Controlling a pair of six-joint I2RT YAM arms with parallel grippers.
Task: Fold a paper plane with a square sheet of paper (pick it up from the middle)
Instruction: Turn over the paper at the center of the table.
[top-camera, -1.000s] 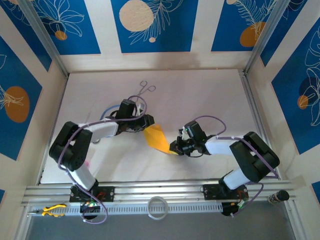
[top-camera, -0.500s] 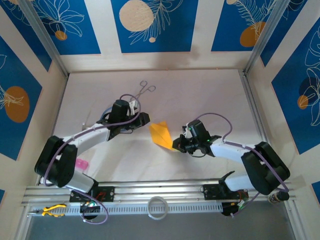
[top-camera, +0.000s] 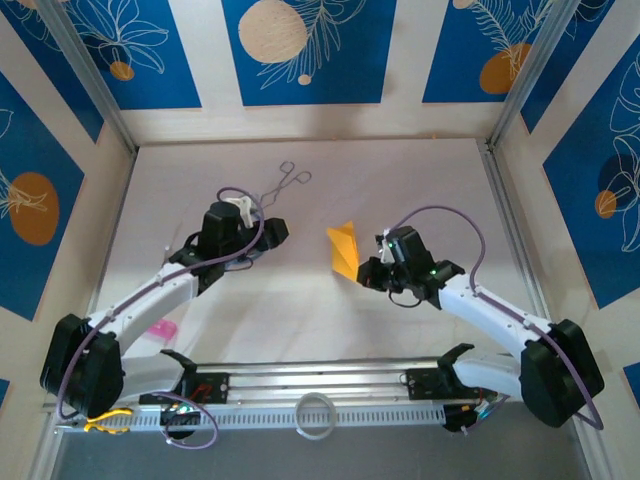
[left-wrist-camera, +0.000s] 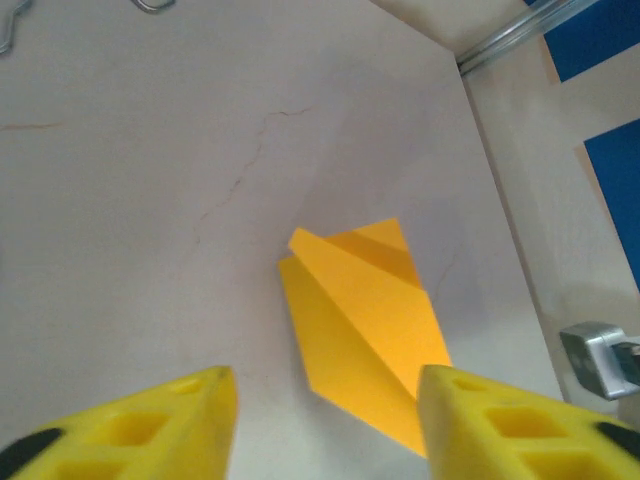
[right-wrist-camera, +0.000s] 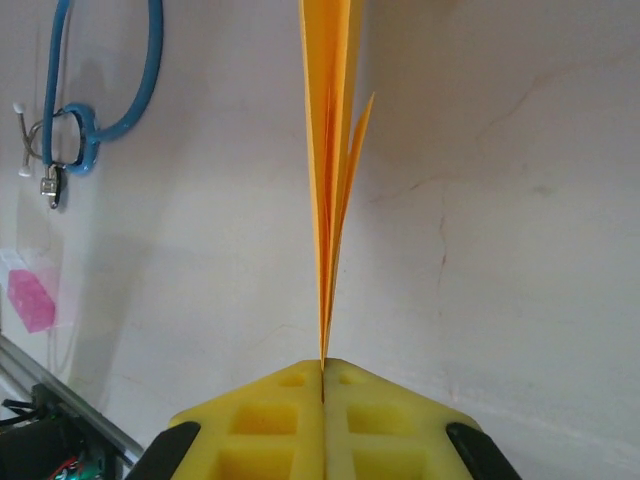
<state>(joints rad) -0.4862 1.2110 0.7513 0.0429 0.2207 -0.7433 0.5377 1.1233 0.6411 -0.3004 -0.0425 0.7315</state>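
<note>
My right gripper (top-camera: 367, 273) sits right of centre in the overhead view. Its two yellow fingers are pressed flat together on the near end of the paper plane (top-camera: 343, 250). That plane lies just right of the middle of the table (top-camera: 430, 180), slanting up toward the upper left from my grip.

In the right wrist view the right gripper (right-wrist-camera: 323, 372) lies along the bottom edge. The paper plane (right-wrist-camera: 328, 190) rises edge-on from the seam between the pads to the top of the frame. It is a thin orange-yellow blade of stacked layers, with one flap splaying off to the right (the layers sit too close for me to count). Whether any part of it touches the table I cannot tell.

My left gripper (top-camera: 268, 232) is left of centre overhead, well apart from the plane and pointed toward it. In the left wrist view the left gripper (left-wrist-camera: 325, 390) shows one yellow finger at the lower left and one at the lower right. They are spread apart with nothing between them. The paper plane (left-wrist-camera: 365, 320) appears beyond that gap in the lower middle, with a diagonal crease across it.

A pair of metal scissors (top-camera: 290, 180) lies upper left of centre. A pink slip (top-camera: 162, 329) lies at the lower left. The right wrist view has the pink slip (right-wrist-camera: 30, 298) at its left edge and a blue cord loop (right-wrist-camera: 100, 100) at its upper left.
</note>
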